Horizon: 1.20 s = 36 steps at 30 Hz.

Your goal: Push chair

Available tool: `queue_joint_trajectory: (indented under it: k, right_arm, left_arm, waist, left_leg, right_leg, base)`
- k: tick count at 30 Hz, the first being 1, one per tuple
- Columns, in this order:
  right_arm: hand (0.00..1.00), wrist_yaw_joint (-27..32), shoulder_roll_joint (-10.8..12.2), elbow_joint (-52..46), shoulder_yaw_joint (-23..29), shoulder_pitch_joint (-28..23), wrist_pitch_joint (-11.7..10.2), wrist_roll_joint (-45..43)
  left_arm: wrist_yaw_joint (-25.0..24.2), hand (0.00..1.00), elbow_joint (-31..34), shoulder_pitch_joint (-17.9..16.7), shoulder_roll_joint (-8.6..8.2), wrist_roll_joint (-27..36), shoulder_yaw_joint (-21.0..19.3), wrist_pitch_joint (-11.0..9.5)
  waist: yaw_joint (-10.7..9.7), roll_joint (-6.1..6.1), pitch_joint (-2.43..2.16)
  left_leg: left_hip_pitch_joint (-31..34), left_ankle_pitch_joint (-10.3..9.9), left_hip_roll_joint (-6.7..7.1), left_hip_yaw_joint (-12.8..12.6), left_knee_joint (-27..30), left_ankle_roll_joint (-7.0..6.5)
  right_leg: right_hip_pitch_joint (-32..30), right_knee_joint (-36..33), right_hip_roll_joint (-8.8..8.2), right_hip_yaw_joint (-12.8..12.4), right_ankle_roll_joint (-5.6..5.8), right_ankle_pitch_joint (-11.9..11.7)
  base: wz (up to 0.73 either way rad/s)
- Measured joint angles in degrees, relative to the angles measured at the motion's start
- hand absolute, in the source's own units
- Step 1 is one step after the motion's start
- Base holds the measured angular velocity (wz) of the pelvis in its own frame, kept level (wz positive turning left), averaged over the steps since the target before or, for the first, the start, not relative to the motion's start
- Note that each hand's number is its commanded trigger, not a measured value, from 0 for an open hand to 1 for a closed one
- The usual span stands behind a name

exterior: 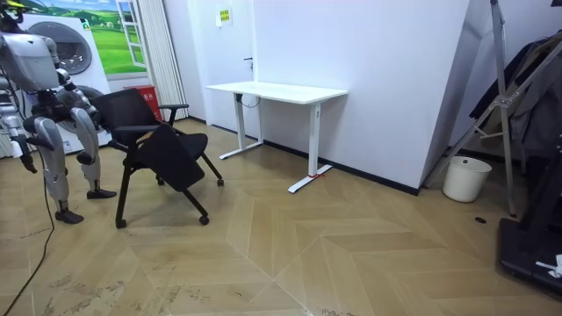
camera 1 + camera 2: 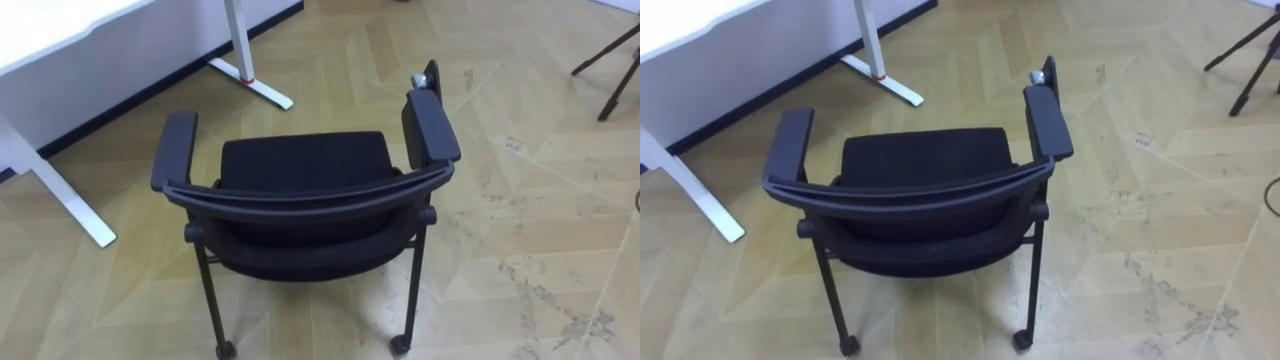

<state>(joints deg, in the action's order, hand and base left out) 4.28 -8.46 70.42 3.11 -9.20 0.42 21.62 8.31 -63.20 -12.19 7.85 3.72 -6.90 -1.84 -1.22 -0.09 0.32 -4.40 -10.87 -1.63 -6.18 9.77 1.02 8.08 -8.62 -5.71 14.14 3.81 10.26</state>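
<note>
Right hand (image 1: 25,160) hangs at the robot's side, open; chair (image 2: 305,160) sits just ahead, backrest (image 2: 300,196) nearest, short of the desk (image 2: 50,25) edge; best push squarely on the backrest's middle so it rolls straight.

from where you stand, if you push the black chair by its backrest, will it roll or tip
Probably rolls: the chair has small casters on smooth wood floor. Likely light, given its thin legs. A high push on the backrest might tilt it forward.
</note>
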Motion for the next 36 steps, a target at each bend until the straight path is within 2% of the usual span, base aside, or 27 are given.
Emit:
queue_joint_trajectory:
  k: [5,8,11,14,16,19,21,24,28,31,32,36]
  right_arm:
    - [0.0,0.8,-0.6,0.2,3.9,-0.1,0.5,-3.3]
    - [0.0,1.0,-1.2,0.2,5.0,-0.1,0.5,-5.5]
    - [0.0,0.8,-2.3,0.1,4.9,0.1,0.5,-6.3]
    - [0.0,0.5,-2.8,-0.4,5.4,0.0,0.5,-6.5]
    - [0.0,0.1,-2.8,-0.5,5.5,-0.1,0.5,-7.1]
    - [0.0,-0.7,-2.8,-0.5,5.5,-0.2,0.5,-6.9]
    - [0.0,-1.0,-2.8,-0.6,5.5,0.3,0.4,-6.9]
    - [0.0,-1.9,-2.8,-0.4,5.5,1.0,0.3,-6.9]
    - [0.0,-2.0,-2.7,-0.4,5.0,1.5,0.2,-5.9]
    - [0.0,-2.7,-2.6,-0.3,4.9,1.2,0.2,-5.5]
    - [0.0,-2.8,-2.6,-0.2,4.7,1.3,0.2,-5.1]
    - [0.0,-3.2,-2.5,0.8,4.3,2.0,0.1,-4.9]
  left_arm:
    - [7.9,0.0,4.5,0.9,1.46,-13.1,-5.9,0.9]
    - [12.3,0.0,11.0,1.4,3.38,-18.0,-6.2,1.2]
    - [16.0,0.0,12.9,4.2,5.34,-22.5,-6.2,1.0]
    - [18.4,0.0,17.6,4.6,5.88,-28.0,-6.4,1.3]
    - [18.7,0.0,21.5,4.7,5.97,-32.0,-6.4,1.6]
    - [18.7,0.0,29.8,5.0,6.23,-40.0,-6.4,1.7]
    - [18.8,0.0,33.4,5.6,6.43,-42.8,-6.3,1.6]
    - [18.9,0.0,35.2,7.2,6.55,-46.3,-5.0,1.9]
    - [18.6,0.0,36.0,7.4,6.48,-52.2,-0.3,2.8]
    - [18.4,0.0,39.6,7.3,6.04,-55.7,2.0,2.9]
    - [18.4,0.0,40.8,7.3,6.05,-55.9,3.0,2.9]
    - [18.4,0.0,42.6,7.3,6.06,-57.4,6.4,3.0]
  waist:
    - [-0.3,0.91,-0.2]
    - [-0.5,1.53,-0.24]
    - [-0.8,2.72,-0.17]
    - [-1.4,3.78,-0.39]
    - [-1.5,4.46,-0.32]
    - [-1.6,4.55,-0.29]
    - [-1.5,4.58,-0.31]
    - [-2.5,4.52,-0.29]
    - [-3.3,4.46,-0.25]
    - [-3.3,4.05,-0.02]
    - [-3.3,3.56,0.15]
    - [-3.7,3.32,-0.08]
  left_leg:
    - [-0.3,0.0,-0.01,0.0,0.1,-0.01]
    - [-0.4,0.0,0.0,0.1,0.0,-0.02]
    - [-0.4,0.0,0.01,0.1,0.0,-0.03]
    - [-0.3,0.0,0.0,0.0,0.0,-0.02]
    - [-0.2,0.0,0.01,-0.2,-0.1,-0.02]
    - [-0.2,0.0,0.06,-0.1,-0.2,-0.02]
    - [-0.3,0.0,0.1,-0.1,-0.3,-0.02]
    - [-0.4,0.0,0.16,0.1,-0.2,-0.05]
    - [-0.4,0.0,0.15,0.0,-0.2,-0.04]
    - [-0.3,0.0,0.14,0.0,-0.1,-0.04]
    - [-0.3,0.0,0.14,0.0,-0.1,-0.04]
    - [-0.3,0.0,0.14,-0.3,-0.2,-0.05]
  right_leg:
    - [0.4,-0.1,0.01,0.0,-0.06,0.0]
    - [0.5,-0.1,0.0,0.1,-0.1,-0.1]
    - [0.5,-0.1,0.0,0.1,-0.1,-0.1]
    - [0.2,-0.1,0.02,0.0,-0.1,-0.1]
    - [0.0,0.0,0.02,-0.2,-0.1,-0.1]
    - [0.1,0.0,-0.05,0.0,-0.08,0.0]
    - [0.1,0.0,-0.08,-0.1,-0.05,0.0]
    - [0.3,0.1,-0.11,-0.1,-0.04,0.0]
    - [0.4,0.1,-0.1,-0.6,-0.04,0.0]
    - [0.3,0.1,-0.08,-0.8,-0.04,0.0]
    - [0.3,0.1,-0.08,-0.9,-0.04,0.0]
    - [0.2,0.1,-0.07,-1.3,-0.04,0.0]
  base:
    - [0.0]
    - [0.0]
    - [0.0]
    - [-0.02]
    - [-0.03]
    - [0.01]
    - [0.0]
    - [0.0]
    - [0.0]
    - [0.0]
    - [0.0]
    - [-0.03]
